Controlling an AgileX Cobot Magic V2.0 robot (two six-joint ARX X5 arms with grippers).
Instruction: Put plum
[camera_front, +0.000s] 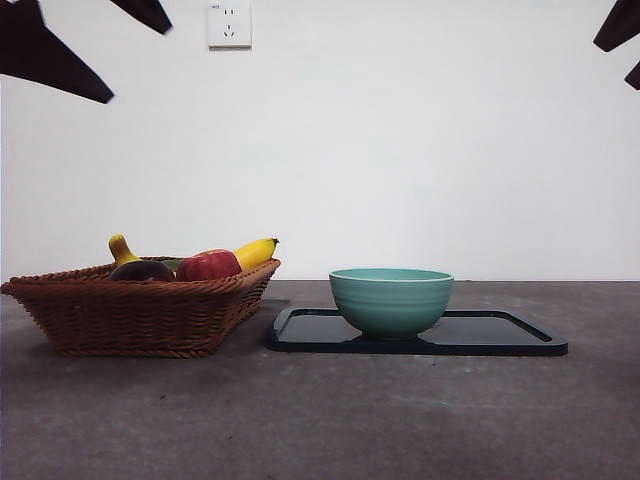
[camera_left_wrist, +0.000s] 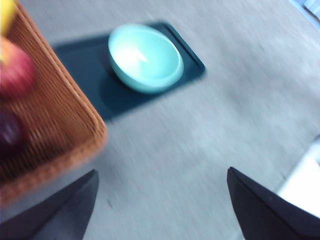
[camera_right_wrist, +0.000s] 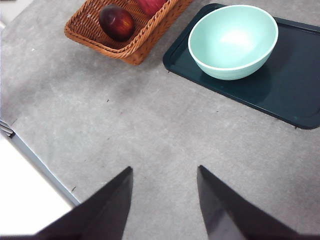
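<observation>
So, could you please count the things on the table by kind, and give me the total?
Fruits: 4, the plum, the red apple, the banana and a green one
Baskets: 1, wicker
Bowls: 1, green
Trays: 1, dark
Total: 7

Bowl on dark tray

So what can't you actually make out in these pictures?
- Plum: front view, lower part hidden by the basket wall.
- Banana: front view, middle hidden behind the apple.
- Left wrist view: blurred; apple cut by the edge.
- Bowl inside: front view, hidden by its rim.
</observation>
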